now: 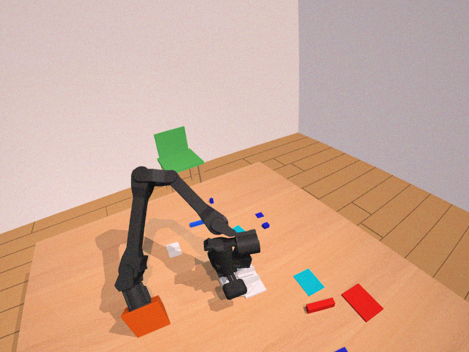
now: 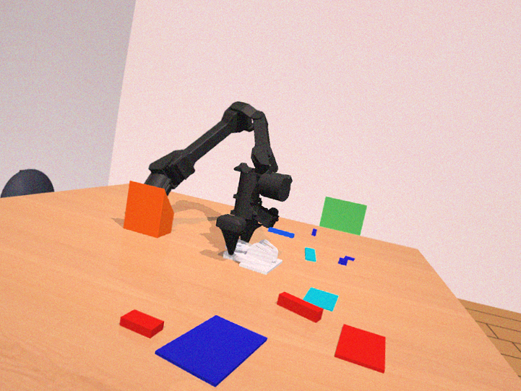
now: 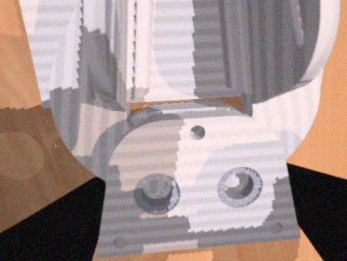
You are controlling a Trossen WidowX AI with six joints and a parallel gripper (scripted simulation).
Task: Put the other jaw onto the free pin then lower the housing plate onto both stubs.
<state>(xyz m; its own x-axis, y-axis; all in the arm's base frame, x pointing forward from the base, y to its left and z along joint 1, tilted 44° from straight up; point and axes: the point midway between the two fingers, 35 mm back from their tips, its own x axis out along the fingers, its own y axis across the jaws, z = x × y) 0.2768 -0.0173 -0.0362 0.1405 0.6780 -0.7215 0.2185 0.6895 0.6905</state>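
The grey-white housing plate (image 3: 150,162) is between the two black fingers of my gripper (image 3: 190,178) (image 1: 229,280) (image 2: 239,247), which is shut on its side edges. The plate has two large holes, with a round stub end showing inside each. Whether it is fully down on the stubs I cannot tell. The left jaw (image 3: 65,49) and right jaw (image 3: 284,53) lie side by side ahead of the plate. The plate hides the gear teeth and pins. The white base (image 1: 257,289) (image 2: 255,266) rests on the table under the jaws.
A small white block (image 1: 174,249) lies behind the gripper. Cyan plate (image 1: 308,282) (image 2: 320,299), red bar (image 1: 320,305) (image 2: 299,306), red plate (image 1: 362,302) (image 2: 362,348) and dark blue plate (image 2: 210,349) lie farther off. An orange block (image 1: 145,317) (image 2: 144,209) stands by the arm's base.
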